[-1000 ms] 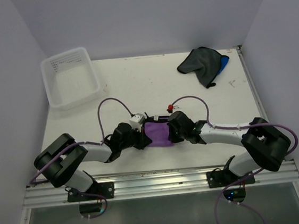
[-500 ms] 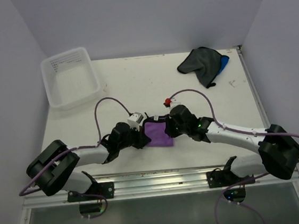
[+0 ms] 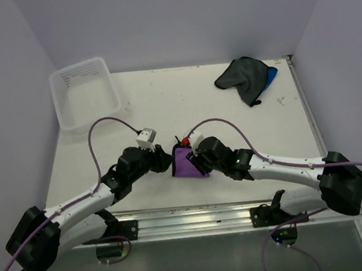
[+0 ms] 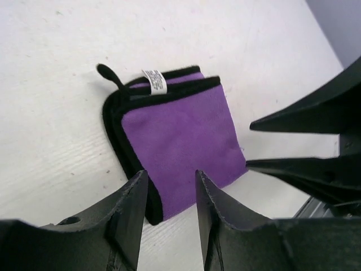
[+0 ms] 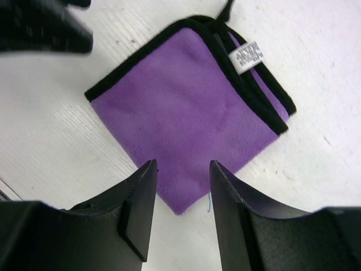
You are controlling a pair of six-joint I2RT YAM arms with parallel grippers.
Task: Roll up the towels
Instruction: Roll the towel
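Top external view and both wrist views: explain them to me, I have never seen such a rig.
Two robot arms are bolted at the near edge of a white table. The top picture looks down from above; the other two come from a camera on each wrist. A folded purple towel lies flat between the left hand and the right hand; both are open, holding nothing. Farther back are a clear plastic tub and a dark grey towel partly covering a blue towel.

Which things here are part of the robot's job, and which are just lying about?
For the job:
folded purple cloth with black edging
crumpled dark grey cloth
bright blue cloth peeking out beside it

Lying about:
clear plastic tub
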